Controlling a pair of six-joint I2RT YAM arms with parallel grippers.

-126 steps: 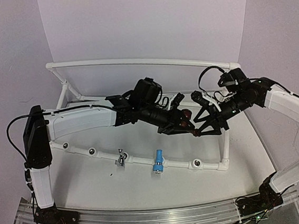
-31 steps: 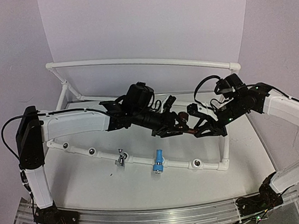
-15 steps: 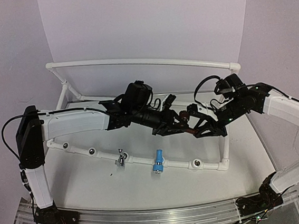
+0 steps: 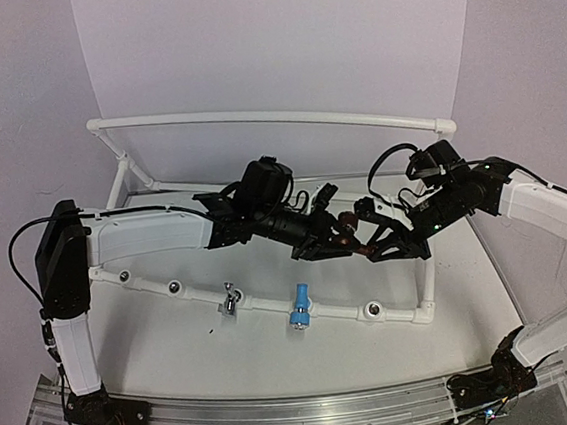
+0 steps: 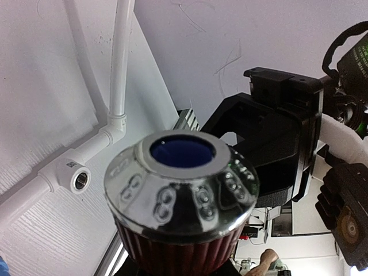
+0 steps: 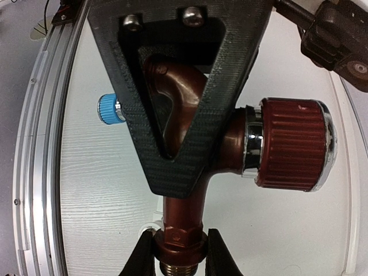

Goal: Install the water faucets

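Observation:
Above the table's middle, both grippers hold the dark red-brown faucet (image 4: 346, 229). My right gripper (image 6: 183, 254) is shut on the hex nut just above its threaded end. My left gripper (image 4: 332, 232) is shut on the curved body; one of its black fingers (image 6: 172, 86) covers the spout. The ribbed red knob (image 6: 290, 144) sticks out sideways, and its chrome cap (image 5: 181, 184) fills the left wrist view and hides my left fingers. The light blue faucet (image 4: 299, 306) and the grey metal faucet (image 4: 230, 300) stand in the front pipe (image 4: 267, 302).
The white pipe frame's front rail has open round sockets (image 4: 375, 310), one of them near the corner (image 5: 79, 179). A post (image 4: 429, 269) rises just below my right gripper, and a back rail (image 4: 264, 118) runs high behind both arms. The aluminium rail (image 4: 283, 413) borders the near edge.
My left gripper has closed onto the red faucet over the last second. Both arms have barely shifted; earlier they came slightly down and left with the faucet.

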